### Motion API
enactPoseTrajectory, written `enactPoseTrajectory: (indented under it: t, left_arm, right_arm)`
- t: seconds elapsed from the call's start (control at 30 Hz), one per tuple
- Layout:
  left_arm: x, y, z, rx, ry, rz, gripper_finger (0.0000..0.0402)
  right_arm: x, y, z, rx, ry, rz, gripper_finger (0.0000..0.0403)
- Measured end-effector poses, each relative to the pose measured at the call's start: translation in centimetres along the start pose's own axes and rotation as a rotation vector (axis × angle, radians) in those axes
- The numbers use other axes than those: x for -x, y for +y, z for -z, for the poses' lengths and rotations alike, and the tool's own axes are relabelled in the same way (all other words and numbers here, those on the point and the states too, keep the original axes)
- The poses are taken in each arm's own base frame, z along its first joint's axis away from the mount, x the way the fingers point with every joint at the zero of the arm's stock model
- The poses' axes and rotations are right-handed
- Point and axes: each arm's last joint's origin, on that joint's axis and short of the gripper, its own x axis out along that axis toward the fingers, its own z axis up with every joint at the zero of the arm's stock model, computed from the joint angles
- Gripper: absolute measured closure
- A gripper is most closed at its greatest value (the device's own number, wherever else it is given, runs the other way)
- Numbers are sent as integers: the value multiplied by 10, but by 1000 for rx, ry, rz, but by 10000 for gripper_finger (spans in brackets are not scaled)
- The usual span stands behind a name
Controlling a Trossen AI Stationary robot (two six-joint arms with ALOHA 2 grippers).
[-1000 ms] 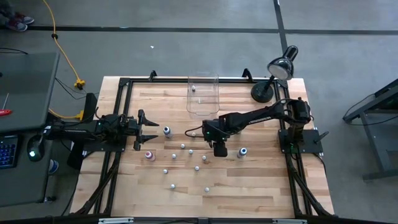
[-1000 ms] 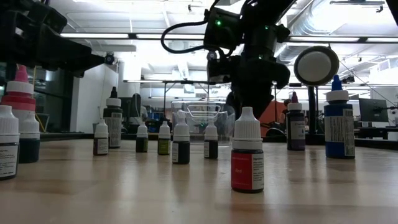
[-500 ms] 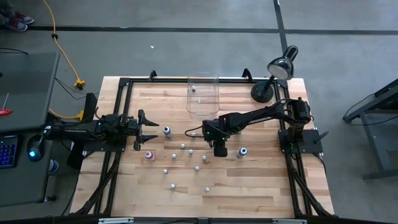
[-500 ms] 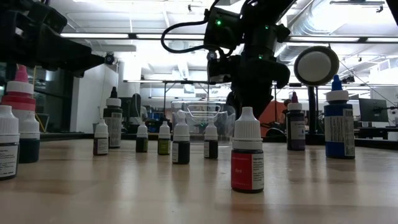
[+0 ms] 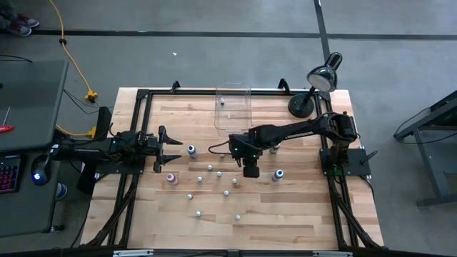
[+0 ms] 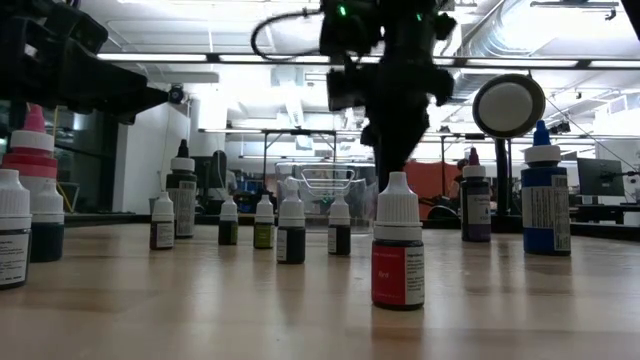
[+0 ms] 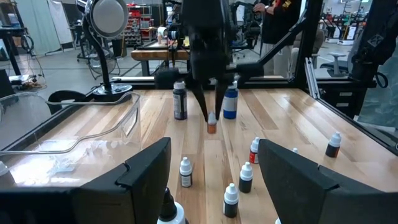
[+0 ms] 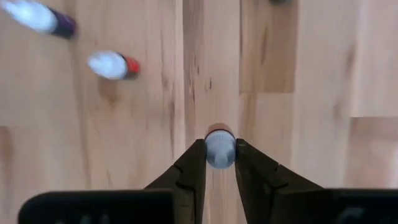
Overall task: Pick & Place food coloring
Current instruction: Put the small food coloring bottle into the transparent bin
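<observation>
**Right gripper has a bottle pinched, most of the job left**

From above: the right gripper point(image 5: 250, 170) is out over the middle of the bench point(image 5: 300, 214), with the food coloring point(image 5: 214, 185) scattered around it. One bottle seems to sit inside the clear bin point(image 5: 233, 107) at the far edge. The left gripper point(image 5: 168, 148) waits near the left edge, fingers spread, holding nothing.

Table-level: a row of bottles stands untouched, a red-labelled one point(image 6: 398, 242) nearest the camera.

Left wrist: there's the grip, dark fingers pinching a small orange-bodied bottle point(image 7: 211, 123) clear of the wood.

Right wrist: its white cap sits squeezed between both fingers point(image 8: 189, 168).

My read: one possibly binned, one in hand, about a dozen left.
</observation>
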Motion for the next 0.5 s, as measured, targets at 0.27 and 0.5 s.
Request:
enactPoseTrajectory:
  t: [0.27,0.5]
  left_arm:
    - [0,0,0,0,0,1,163]
    - [0,0,0,0,0,1,163]
  right_arm:
    - [61,0,-26,-21,-31,69,338]
    - [107,-1,-36,-49,-74,84,338]
